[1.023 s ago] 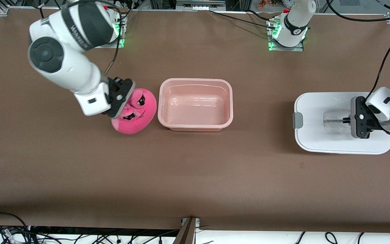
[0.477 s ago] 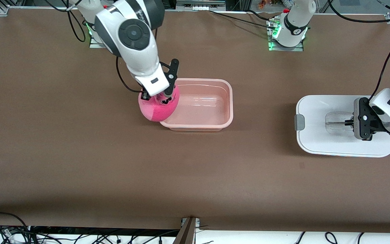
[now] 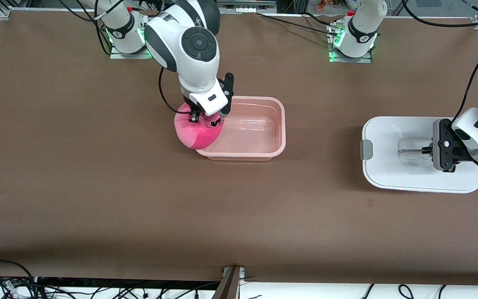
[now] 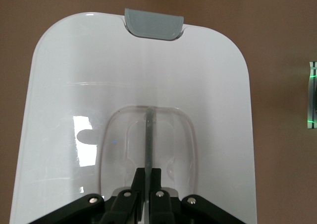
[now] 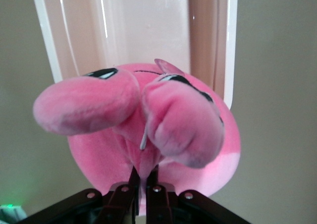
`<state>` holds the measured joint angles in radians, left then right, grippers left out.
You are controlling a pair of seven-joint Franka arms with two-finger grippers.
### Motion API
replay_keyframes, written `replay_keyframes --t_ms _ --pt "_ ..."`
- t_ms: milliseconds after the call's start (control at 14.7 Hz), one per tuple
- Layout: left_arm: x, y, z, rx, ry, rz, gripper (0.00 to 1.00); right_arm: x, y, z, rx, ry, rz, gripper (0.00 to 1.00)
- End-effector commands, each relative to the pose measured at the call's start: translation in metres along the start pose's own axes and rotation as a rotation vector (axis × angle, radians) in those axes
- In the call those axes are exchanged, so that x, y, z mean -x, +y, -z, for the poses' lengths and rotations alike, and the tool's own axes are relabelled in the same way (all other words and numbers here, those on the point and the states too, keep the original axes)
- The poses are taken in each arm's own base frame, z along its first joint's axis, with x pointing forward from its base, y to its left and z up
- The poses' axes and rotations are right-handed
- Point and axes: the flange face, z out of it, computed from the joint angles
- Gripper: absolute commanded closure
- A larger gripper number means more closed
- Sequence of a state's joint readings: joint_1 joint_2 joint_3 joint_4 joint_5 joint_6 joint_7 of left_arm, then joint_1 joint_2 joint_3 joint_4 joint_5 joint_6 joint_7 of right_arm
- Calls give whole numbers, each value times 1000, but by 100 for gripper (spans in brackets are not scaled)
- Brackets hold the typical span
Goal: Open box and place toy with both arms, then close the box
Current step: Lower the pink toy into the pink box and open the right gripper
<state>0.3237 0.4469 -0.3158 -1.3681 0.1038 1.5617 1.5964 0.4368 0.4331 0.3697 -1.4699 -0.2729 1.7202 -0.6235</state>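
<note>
The pale pink tub of the box [image 3: 278, 124] stands open mid-table. My right gripper [image 3: 206, 117] is shut on the hot-pink plush pig [image 3: 195, 133] and holds it over the tub's rim at the right arm's end; in the right wrist view the pig [image 5: 148, 120] hangs below my right gripper [image 5: 145, 173] with the tub [image 5: 148, 26] under it. The white lid [image 3: 388, 166] lies at the left arm's end. My left gripper [image 3: 425, 150] is shut on its clear central handle [image 3: 409, 151]; the left wrist view shows my left gripper [image 4: 148, 172] pinching the handle's thin bar [image 4: 148, 135], and a grey clip [image 4: 153, 23].
Bare brown table [image 3: 239, 216] lies nearer the camera. Arm bases with green lights [image 3: 349, 43] and cables stand along the robots' edge. A bracket [image 3: 230, 282] sits at the camera-side table edge.
My right arm has lifted the pig off the table and carried it toward the tub, now over the tub's rim. The lid with my left gripper shifted only slightly.
</note>
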Motion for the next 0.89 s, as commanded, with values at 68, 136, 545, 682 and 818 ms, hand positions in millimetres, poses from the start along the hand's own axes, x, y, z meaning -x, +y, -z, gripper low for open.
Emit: replay_keyframes --t_ms 68,136,545,682,818 --pt "-11 1 8 -11 -19 -5 100 -40 -9 -23 43 27 -77 1" --pt "-13 2 10 -14 -15 -8 100 -50 -15 -27 48 38 -107 0" --pt "-47 15 38 -50 4 -66 100 -72 -26 -3 60 124 -419 0" --pt "-72 25 56 -79 3 -97 100 -63 -20 30 46 133 -525 0" --pt "-79 29 64 -92 16 -102 100 -49 -11 61 26 139 -604 0"
